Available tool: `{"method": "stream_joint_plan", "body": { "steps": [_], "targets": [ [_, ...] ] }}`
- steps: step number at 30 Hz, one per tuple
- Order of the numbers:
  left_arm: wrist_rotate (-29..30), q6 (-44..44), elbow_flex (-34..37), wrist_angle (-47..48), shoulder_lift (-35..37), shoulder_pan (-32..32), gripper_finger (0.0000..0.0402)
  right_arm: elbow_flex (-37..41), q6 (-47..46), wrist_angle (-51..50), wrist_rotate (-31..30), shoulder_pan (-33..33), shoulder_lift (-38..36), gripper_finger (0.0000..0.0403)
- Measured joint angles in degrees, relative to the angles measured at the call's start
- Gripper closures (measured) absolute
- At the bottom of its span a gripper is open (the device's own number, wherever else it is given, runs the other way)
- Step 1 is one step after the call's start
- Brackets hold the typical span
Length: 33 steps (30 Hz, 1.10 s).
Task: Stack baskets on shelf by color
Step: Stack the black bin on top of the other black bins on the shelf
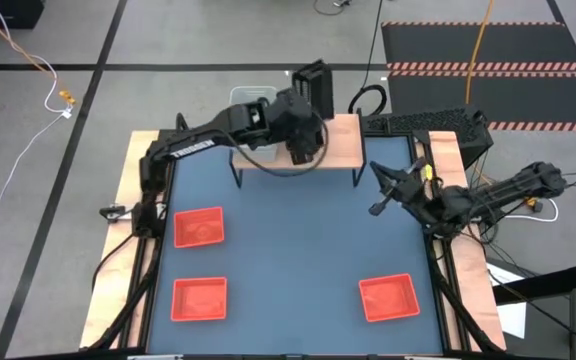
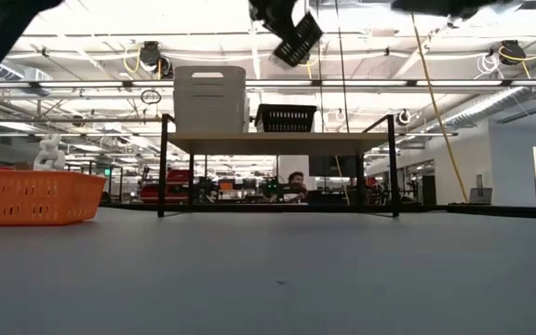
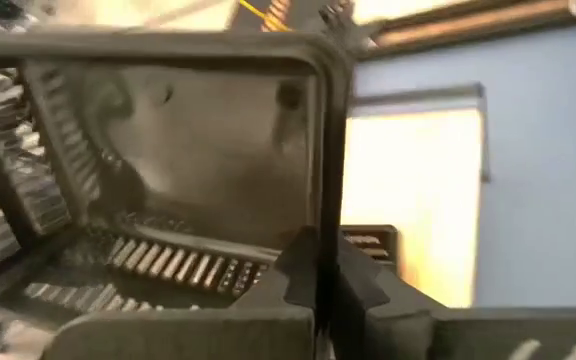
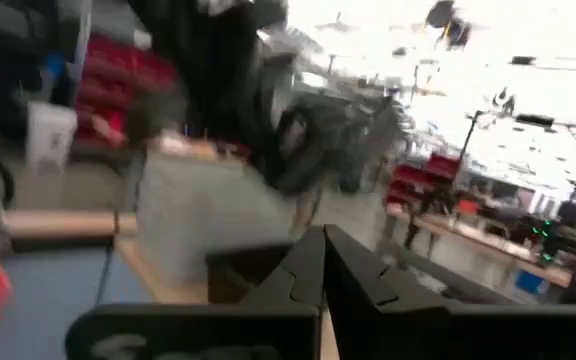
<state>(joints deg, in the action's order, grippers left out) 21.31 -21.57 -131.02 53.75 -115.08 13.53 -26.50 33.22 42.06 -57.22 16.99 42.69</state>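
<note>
The left pincer (image 1: 303, 150) is gripping the wall of a black basket (image 2: 297, 39), fingers clamped on its rim, and is carrying it tilted above the shelf (image 1: 343, 143). Just below, another black basket (image 2: 285, 117) is sitting on the shelf's middle, with a white stack (image 2: 209, 99) to its left. To nest cleanly, the carried basket should be levelled and centred over the black one before lowering; a tilted corner could catch the rim or shove the lower basket along the board. The right pincer (image 1: 380, 196) is hanging pressed shut and empty over the counter's (image 1: 298, 250) right side. Three red baskets (image 1: 199, 226) are lying on the near counter.
</note>
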Motion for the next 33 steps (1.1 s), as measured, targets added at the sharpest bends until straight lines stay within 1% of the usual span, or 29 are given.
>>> {"method": "stream_joint_plan", "body": {
  "steps": [3, 6, 12, 15, 18, 21, 25, 28, 33],
  "targets": [
    [-0.88, 1.85, -1.52, 3.59, -2.87, -0.07, 0.04, -0.17, -0.03, 1.01, -1.0, 0.01, -0.92, 0.0403],
    [-1.35, 3.91, -2.2, 5.26, -4.31, 0.52, 0.0399, -0.15, -0.18, 0.88, -1.05, 0.03, -0.96, 0.0403],
    [-2.62, 6.77, -2.32, 7.88, -4.79, 1.17, 0.0398, -0.11, 0.44, 0.79, -1.22, 0.0, -1.09, 0.0403],
    [-2.69, 7.59, -2.31, 8.17, -4.33, 1.14, 0.0391, -0.11, 0.64, 0.86, -1.18, -0.02, -1.06, 0.0403],
    [-2.94, 8.48, -2.34, 10.51, -4.0, 1.25, 0.0386, -0.11, 0.71, 0.76, -1.24, -0.06, -1.03, 0.0403],
    [-3.3, 8.83, -2.27, 12.77, -4.26, 1.47, 0.0389, -0.11, 1.08, 0.84, -1.17, 0.0, -1.06, 0.0403],
    [-3.31, 8.95, -2.27, 12.65, -4.18, 1.73, 0.0391, -0.11, 1.08, 0.83, -1.19, -0.04, -1.06, 0.0403],
    [-3.31, 9.28, -2.27, 12.72, -4.2, 2.19, 0.0379, -0.11, 1.03, 0.85, -1.19, -0.04, -1.06, 0.0403],
    [-3.28, 9.22, -2.27, 12.93, -4.55, 3.2, 0.0347, -0.11, 0.98, 0.97, -1.19, -0.04, -1.06, 0.0402]
  ]
}}
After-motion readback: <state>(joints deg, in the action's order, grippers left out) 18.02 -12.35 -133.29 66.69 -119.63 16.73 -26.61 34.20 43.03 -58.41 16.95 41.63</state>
